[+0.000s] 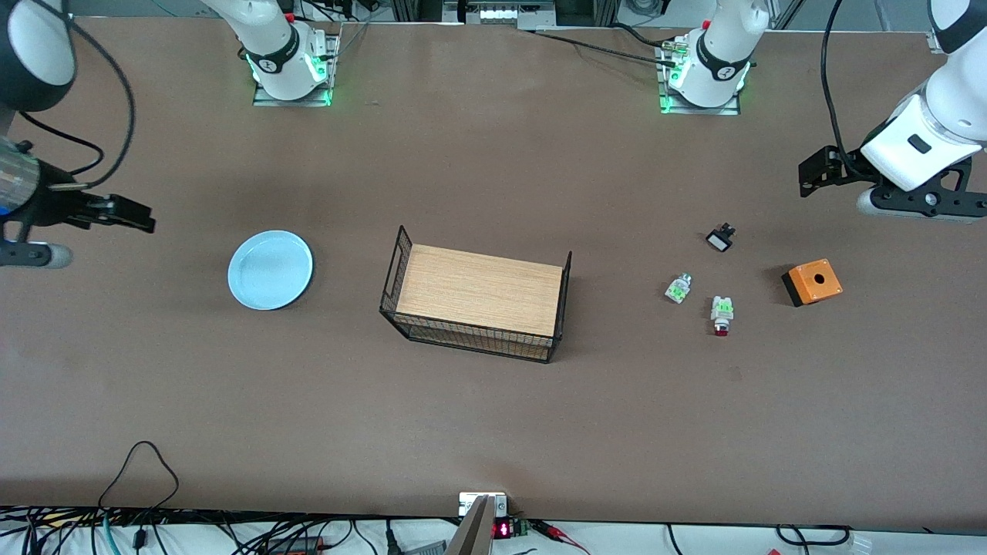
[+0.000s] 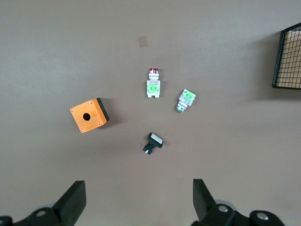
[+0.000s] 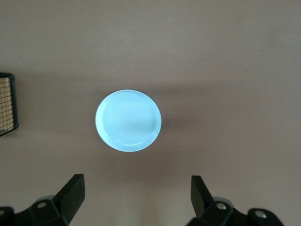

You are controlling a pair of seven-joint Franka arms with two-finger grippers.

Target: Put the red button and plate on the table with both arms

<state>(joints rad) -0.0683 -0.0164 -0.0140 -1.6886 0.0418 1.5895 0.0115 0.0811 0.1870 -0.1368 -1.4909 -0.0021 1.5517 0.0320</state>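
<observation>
Brown matte table point(image 1: 478, 416) fills nearly the whole front view, with the two white arm bases along the upper edge and cables along the lower edge. At the centre of the frame stands a black wire basket with a wooden floor point(image 1: 480, 297).

Left of centre in the front view, toward the right arm's end of the table, the pale blue plate point(image 1: 271, 270) lies flat on the table, well apart from the basket. The right wrist view shows the same plate point(image 3: 128, 120) at mid-frame with nothing on it.

In the right half of the front view a small cluster of parts lies on the table. The red button point(image 1: 722, 316) lies on its side, its red cap pointing toward the lower edge of the frame. Just beside it is a similar white-green piece point(image 1: 678, 288), above them a small black switch part point(image 1: 720, 238), and toward the frame's right an orange box with a hole point(image 1: 812, 282).

The left gripper point(image 1: 819, 173) hangs at the right edge of the front view, over bare table near the orange box, fingers spread wide and holding nothing. The right gripper point(image 1: 127, 214) hangs at the left edge, over bare table beside the plate, likewise wide apart and empty.
</observation>
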